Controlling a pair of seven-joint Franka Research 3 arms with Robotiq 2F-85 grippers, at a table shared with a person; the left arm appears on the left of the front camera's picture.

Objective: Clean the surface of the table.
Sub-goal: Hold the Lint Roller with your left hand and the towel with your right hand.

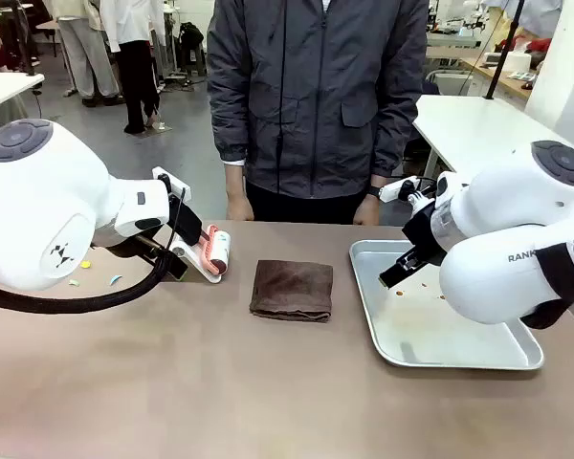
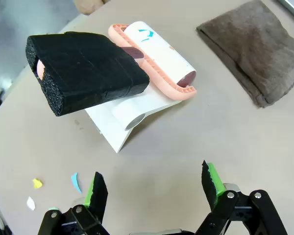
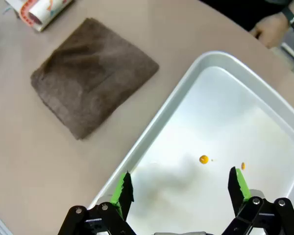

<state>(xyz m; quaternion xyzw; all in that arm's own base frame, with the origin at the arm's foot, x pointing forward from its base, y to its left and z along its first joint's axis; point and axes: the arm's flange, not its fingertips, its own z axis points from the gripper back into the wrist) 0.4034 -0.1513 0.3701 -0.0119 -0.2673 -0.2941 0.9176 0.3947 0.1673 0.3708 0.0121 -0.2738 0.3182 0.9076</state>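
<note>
The tan-brown table [image 1: 220,382] carries a folded brown cloth [image 1: 291,290] at its middle. A lint roller [image 2: 159,56] with a pink frame, a white roll and a black foam handle [image 2: 85,71] rests on a white stand [image 2: 130,115] at the left. My left gripper [image 2: 154,188] hovers open just short of it, holding nothing. Small yellow, blue and white scraps [image 2: 76,182] lie on the table by its left finger. My right gripper [image 3: 180,188] hangs open over the steel tray [image 3: 264,112], above a few orange crumbs [image 3: 203,159].
A person in a dark jacket [image 1: 316,96] stands at the far edge, hands [image 3: 272,27] hanging by the table near the tray's far corner. The tray [image 1: 459,359] takes up the table's right side. White-topped tables [image 1: 469,120] stand behind.
</note>
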